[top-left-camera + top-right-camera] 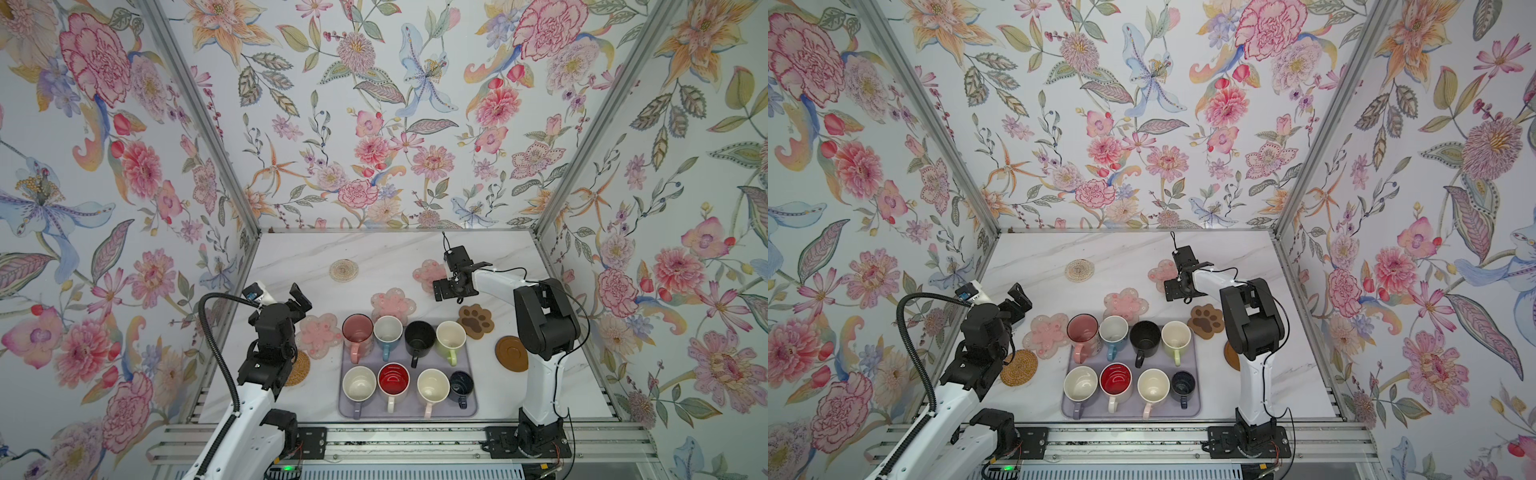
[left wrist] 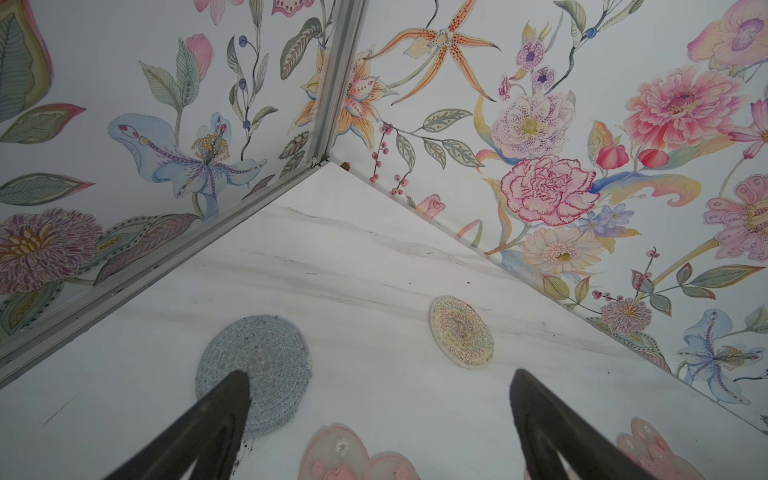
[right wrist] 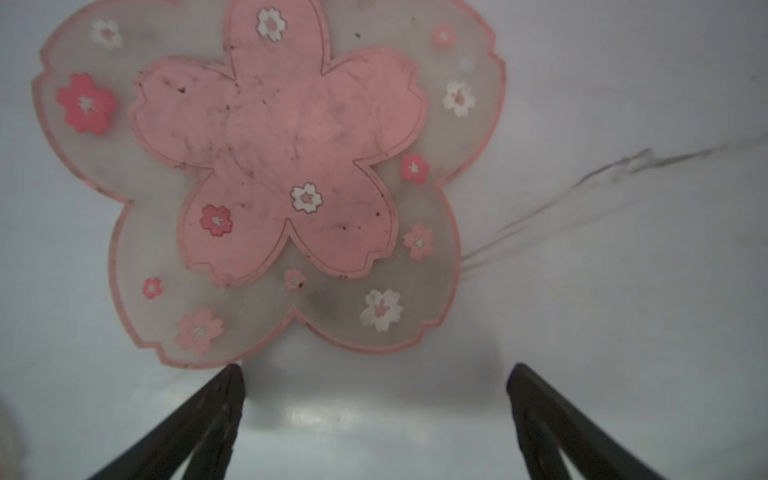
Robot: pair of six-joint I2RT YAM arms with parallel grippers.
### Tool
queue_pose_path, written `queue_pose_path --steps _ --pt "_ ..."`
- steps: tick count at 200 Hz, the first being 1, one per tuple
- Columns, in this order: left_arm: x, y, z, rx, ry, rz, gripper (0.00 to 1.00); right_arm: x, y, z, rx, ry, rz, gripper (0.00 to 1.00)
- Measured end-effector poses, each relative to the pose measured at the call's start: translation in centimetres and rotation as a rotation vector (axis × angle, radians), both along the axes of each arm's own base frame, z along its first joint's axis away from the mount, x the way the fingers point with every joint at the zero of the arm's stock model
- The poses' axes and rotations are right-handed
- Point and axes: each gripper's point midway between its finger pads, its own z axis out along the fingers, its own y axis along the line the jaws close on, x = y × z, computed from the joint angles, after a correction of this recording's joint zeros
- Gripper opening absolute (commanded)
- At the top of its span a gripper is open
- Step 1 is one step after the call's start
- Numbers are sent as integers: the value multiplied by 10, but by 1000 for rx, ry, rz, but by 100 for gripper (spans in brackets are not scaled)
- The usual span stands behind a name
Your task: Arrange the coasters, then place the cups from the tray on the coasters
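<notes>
Several cups stand on the lavender tray (image 1: 409, 410), among them a pink cup (image 1: 357, 327), a black cup (image 1: 419, 336) and a red-lined cup (image 1: 393, 379). Around the tray lie coasters: pink flowers (image 1: 320, 334) (image 1: 392, 305), a beaded round (image 1: 343, 269), rattan (image 1: 298, 369), a paw (image 1: 476, 319) and a wooden disc (image 1: 511, 353). My left gripper (image 2: 380, 374) is open above bare table, beside the grey knitted coaster (image 2: 257, 365). My right gripper (image 3: 376, 370) hangs open, empty, just short of the far pink flower coaster (image 3: 270, 166).
Floral walls close in the marble table (image 1: 374, 249) on three sides, with metal posts in the corners. An aluminium rail (image 1: 399, 440) runs along the front edge and carries both arm bases. The left arm hides the grey coaster in both top views.
</notes>
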Motion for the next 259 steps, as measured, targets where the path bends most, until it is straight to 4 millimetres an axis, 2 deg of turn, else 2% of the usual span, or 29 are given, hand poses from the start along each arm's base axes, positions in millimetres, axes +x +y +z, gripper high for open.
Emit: queue_pose_path --steps 168,259 --pt "-1 0 0 -3 0 1 99 50 27 0 77 -57 -14 99" --pt "2 -1 -8 2 30 0 99 74 44 3 124 -85 5 99"
